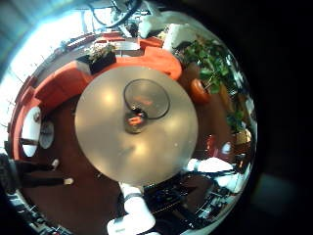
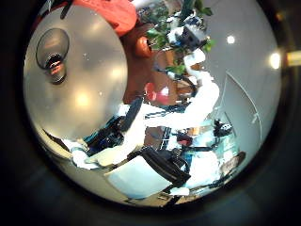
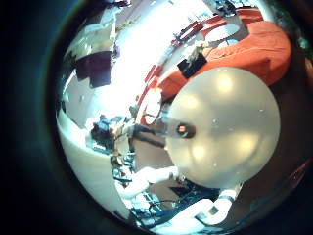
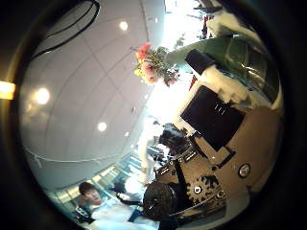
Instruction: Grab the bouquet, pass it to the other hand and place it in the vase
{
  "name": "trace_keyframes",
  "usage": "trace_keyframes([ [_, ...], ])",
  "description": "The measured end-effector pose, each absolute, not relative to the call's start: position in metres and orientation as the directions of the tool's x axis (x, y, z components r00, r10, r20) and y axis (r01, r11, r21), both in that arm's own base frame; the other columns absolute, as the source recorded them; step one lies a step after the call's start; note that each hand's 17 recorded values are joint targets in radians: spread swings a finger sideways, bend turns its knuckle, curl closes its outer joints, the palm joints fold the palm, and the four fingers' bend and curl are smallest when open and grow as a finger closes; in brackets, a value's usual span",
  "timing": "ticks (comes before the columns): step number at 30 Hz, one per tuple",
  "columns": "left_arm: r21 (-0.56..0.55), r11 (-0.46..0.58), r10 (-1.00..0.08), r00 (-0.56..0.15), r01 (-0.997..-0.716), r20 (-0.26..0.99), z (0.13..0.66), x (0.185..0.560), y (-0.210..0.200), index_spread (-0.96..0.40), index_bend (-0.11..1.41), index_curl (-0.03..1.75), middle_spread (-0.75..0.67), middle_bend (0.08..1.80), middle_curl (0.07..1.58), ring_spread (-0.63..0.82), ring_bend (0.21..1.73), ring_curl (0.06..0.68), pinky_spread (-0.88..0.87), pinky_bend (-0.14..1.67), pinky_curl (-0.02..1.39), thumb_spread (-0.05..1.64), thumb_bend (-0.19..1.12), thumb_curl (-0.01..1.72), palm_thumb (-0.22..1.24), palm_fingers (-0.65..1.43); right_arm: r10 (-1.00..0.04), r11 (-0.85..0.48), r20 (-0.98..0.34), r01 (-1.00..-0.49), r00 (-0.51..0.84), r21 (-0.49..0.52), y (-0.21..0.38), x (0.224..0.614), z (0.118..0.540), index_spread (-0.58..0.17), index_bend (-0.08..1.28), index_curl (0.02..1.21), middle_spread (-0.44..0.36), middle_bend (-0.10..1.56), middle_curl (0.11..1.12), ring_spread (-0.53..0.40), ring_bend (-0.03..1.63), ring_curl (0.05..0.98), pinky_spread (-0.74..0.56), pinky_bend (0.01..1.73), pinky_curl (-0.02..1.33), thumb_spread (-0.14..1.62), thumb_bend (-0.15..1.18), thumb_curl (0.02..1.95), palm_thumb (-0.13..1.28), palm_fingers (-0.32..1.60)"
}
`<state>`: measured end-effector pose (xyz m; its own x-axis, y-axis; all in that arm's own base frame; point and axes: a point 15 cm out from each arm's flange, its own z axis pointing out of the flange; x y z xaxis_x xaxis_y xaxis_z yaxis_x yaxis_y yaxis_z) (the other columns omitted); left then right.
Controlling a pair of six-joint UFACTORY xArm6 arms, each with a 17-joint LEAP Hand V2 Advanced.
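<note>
The bouquet [image 4: 150,63], a small bunch of flowers with leaves, stands out against the ceiling in the right thumb side palm view. Its stems run in behind my right hand's fingers [image 4: 203,65], which curl round them. The vase [image 1: 147,103], clear glass with a wide round rim, stands near the middle of a round table [image 1: 108,137], straight below my left hand. It also shows as the vase [image 2: 52,52] and the vase [image 3: 182,129]. My left hand's fingers [image 2: 122,127] reach out straight and hold nothing.
A curved sofa [image 1: 68,83] wraps round the far side of the table, with potted plants [image 1: 210,59] beside it. A white arm [image 2: 202,94] rises beside the table. The table's top holds only the vase.
</note>
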<state>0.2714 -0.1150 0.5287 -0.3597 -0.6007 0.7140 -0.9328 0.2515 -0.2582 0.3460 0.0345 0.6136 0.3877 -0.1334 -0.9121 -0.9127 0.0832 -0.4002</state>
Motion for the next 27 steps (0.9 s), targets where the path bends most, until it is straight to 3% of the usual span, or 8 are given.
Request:
trace_keyframes([
  [4, -0.330, 0.161, -0.325, -0.365, -0.930, 0.872, 0.575, 0.290, -0.129, 0.16, 0.12, 0.32, 0.35, 0.21, 0.34, 0.51, 0.59, 0.218, 0.48, 0.23, 0.32, 1.03, -0.04, 0.32, 0.26, 0.24, -0.018, 0.019, -0.930, -0.930, 0.367, -0.367, 0.051, 0.326, 0.608, -0.229, 1.18, 0.92, -0.131, 1.40, 0.80, -0.188, 1.49, 0.707, -0.18, 1.25, 0.91, 0.90, 0.02, 1.13, 1.13, 1.13],
  [8, -0.333, 0.128, -0.017, -0.338, -0.934, 0.941, 0.618, 0.306, -0.133, 0.23, 0.09, 0.27, 0.44, 0.21, 0.34, 0.53, 0.64, 0.232, 0.49, 0.29, 0.35, 0.98, -0.03, 0.32, 0.24, 0.13, 0.057, -0.068, -0.945, -0.943, 0.323, -0.327, 0.073, 0.309, 0.595, -0.228, 1.18, 0.92, -0.131, 1.40, 0.80, -0.188, 1.49, 0.707, -0.19, 1.24, 0.93, 0.90, 0.02, 1.15, 1.13, 1.13],
  [12, -0.296, 0.174, 0.110, -0.281, -0.939, 0.954, 0.611, 0.332, -0.152, 0.26, 0.09, 0.23, 0.47, 0.29, 0.36, 0.55, 0.67, 0.232, 0.51, 0.32, 0.35, 0.95, -0.02, 0.33, 0.29, 0.13, 0.130, -0.169, -0.961, -0.950, 0.244, -0.264, 0.102, 0.294, 0.573, -0.227, 1.18, 0.91, -0.131, 1.40, 0.80, -0.188, 1.49, 0.708, -0.19, 1.23, 0.95, 0.90, 0.01, 1.18, 1.13, 1.13],
  [15, -0.291, 0.221, 0.227, -0.241, -0.931, 0.943, 0.617, 0.336, -0.182, 0.24, 0.10, 0.20, 0.25, 0.56, 0.44, 0.47, 0.69, 0.225, 0.50, 0.28, 0.32, 0.96, 0.00, 0.35, 0.40, 0.31, 0.152, -0.218, -0.971, -0.952, 0.186, -0.217, 0.116, 0.287, 0.555, -0.226, 1.19, 0.91, -0.131, 1.40, 0.80, -0.188, 1.49, 0.708, -0.19, 1.23, 0.96, 0.91, 0.01, 1.19, 1.13, 1.13],
  [18, -0.268, 0.225, 0.251, -0.210, -0.937, 0.945, 0.612, 0.343, -0.189, 0.15, 0.13, 0.20, 0.07, 0.88, 0.56, 0.18, 0.77, 0.234, 0.36, 0.24, 0.30, 0.97, 0.00, 0.36, 0.49, 0.53, 0.159, -0.268, -0.975, -0.944, 0.155, -0.194, 0.130, 0.279, 0.543, -0.226, 1.19, 0.91, -0.131, 1.40, 0.80, -0.188, 1.49, 0.708, -0.19, 1.22, 0.97, 0.91, 0.01, 1.20, 1.13, 1.13],
  [22, -0.239, 0.280, 0.254, -0.169, -0.930, 0.952, 0.608, 0.340, -0.207, 0.06, 0.16, 0.20, -0.12, 1.07, 0.71, -0.12, 0.88, 0.281, 0.19, 0.31, 0.33, 0.97, -0.01, 0.37, 0.56, 0.62, 0.170, -0.318, -0.975, -0.928, 0.145, -0.194, 0.144, 0.273, 0.540, -0.225, 1.18, 0.91, -0.131, 1.40, 0.79, -0.187, 1.49, 0.708, -0.19, 1.21, 0.98, 0.91, 0.00, 1.22, 1.13, 1.13],
  [24, -0.229, 0.285, 0.239, -0.162, -0.931, 0.957, 0.606, 0.344, -0.206, 0.01, 0.09, 0.17, -0.18, 1.03, 0.73, -0.28, 1.05, 0.325, -0.07, 0.58, 0.39, 0.96, 0.01, 0.38, 0.65, 0.82, 0.176, -0.372, -0.975, -0.908, 0.137, -0.194, 0.160, 0.264, 0.540, -0.225, 1.18, 0.91, -0.131, 1.40, 0.79, -0.187, 1.49, 0.708, -0.20, 1.21, 0.99, 0.91, 0.00, 1.23, 1.13, 1.13],
  [27, -0.220, 0.310, 0.237, -0.149, -0.925, 0.960, 0.607, 0.341, -0.215, -0.05, 0.10, 0.12, -0.25, 0.96, 0.79, -0.38, 1.24, 0.404, -0.36, 0.90, 0.48, 0.95, 0.06, 0.42, 0.81, 0.91, 0.157, -0.422, -0.978, -0.885, 0.141, -0.195, 0.170, 0.255, 0.536, -0.225, 1.18, 0.91, -0.131, 1.40, 0.79, -0.187, 1.49, 0.708, -0.20, 1.20, 0.99, 0.91, 0.00, 1.24, 1.13, 1.13],
])
